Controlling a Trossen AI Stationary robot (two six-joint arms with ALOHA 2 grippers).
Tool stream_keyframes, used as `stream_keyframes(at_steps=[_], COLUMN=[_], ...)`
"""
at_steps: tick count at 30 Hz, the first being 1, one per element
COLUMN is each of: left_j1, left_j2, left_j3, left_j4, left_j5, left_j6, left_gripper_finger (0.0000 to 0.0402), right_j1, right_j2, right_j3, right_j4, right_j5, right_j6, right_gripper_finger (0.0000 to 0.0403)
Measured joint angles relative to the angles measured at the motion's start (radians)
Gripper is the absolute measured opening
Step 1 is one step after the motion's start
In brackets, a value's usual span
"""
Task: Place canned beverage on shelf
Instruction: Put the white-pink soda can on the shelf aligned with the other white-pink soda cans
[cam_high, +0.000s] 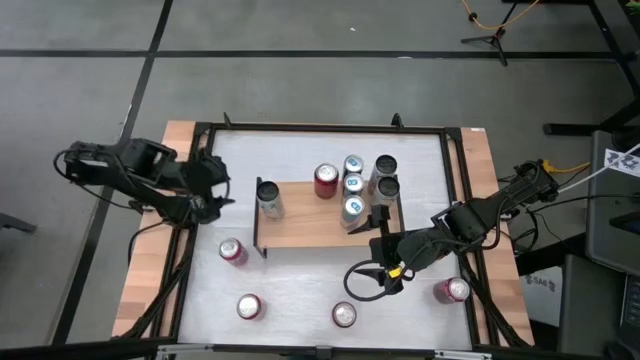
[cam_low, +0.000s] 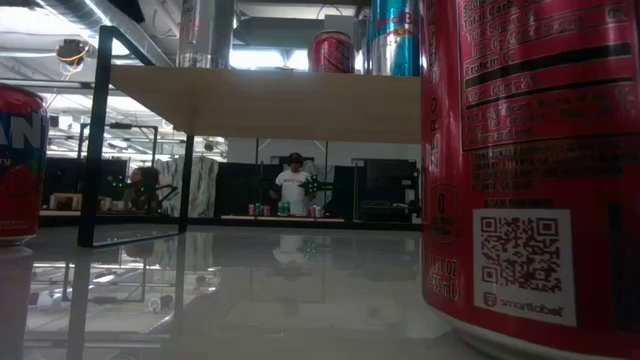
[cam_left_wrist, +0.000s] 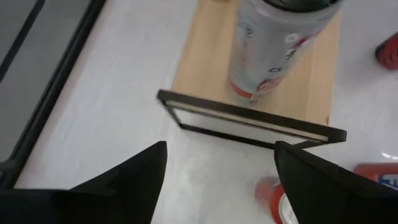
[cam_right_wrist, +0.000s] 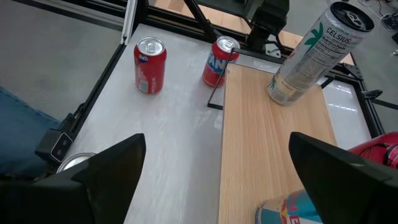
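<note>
The shelf stands mid-table, its right end partly hidden under the right gripper, whose fingers stand spread and empty. A tall silver can stands upright on the shelf's left end, its top cut off in the left wrist view. The left gripper, just left of it, has its fingers parted, apart from the can.

We are seeing a shelf showing light wood grain over black legs, standing on a glossy white worktop. We are looking at a silver can bearing black lettering, and red cans wearing silver tops.
</note>
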Motion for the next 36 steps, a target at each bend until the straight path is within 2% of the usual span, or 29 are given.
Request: stream_keyframes(at_steps=[6,14,19,28,36], left_j1=[0.002,0.002,0.002,0.002,0.002], left_j2=[-0.013,-0.012,-0.012,-0.012,0.003], left_j3=[-0.099,-0.162,-0.179,-0.182,-0.182], left_j4=[0.118,0.224,0.267,0.293,0.315], left_j5=[-0.027,-0.129,-0.188,-0.244,-0.246], left_j6=[0.053,0.054,0.054,0.054,0.054], left_gripper_finger=[0.0258,0.0234,0.0229,0.0229,0.0229], right_j1=[0.0,0.0,0.0,-0.004,-0.078], right_j2=[0.0,0.0,0.001,0.123,0.23], right_j3=[0.0,0.0,0.0,0.0,0.0], right_j4=[0.032,0.201,0.253,0.535,0.693], right_j5=[0.0,-0.001,-0.042,-0.033,-0.026], right_j6=[0.0,0.0,-0.002,-0.013,-0.007], right_gripper_finger=[0.0386,0.0386,0.0386,0.0386,0.0386])
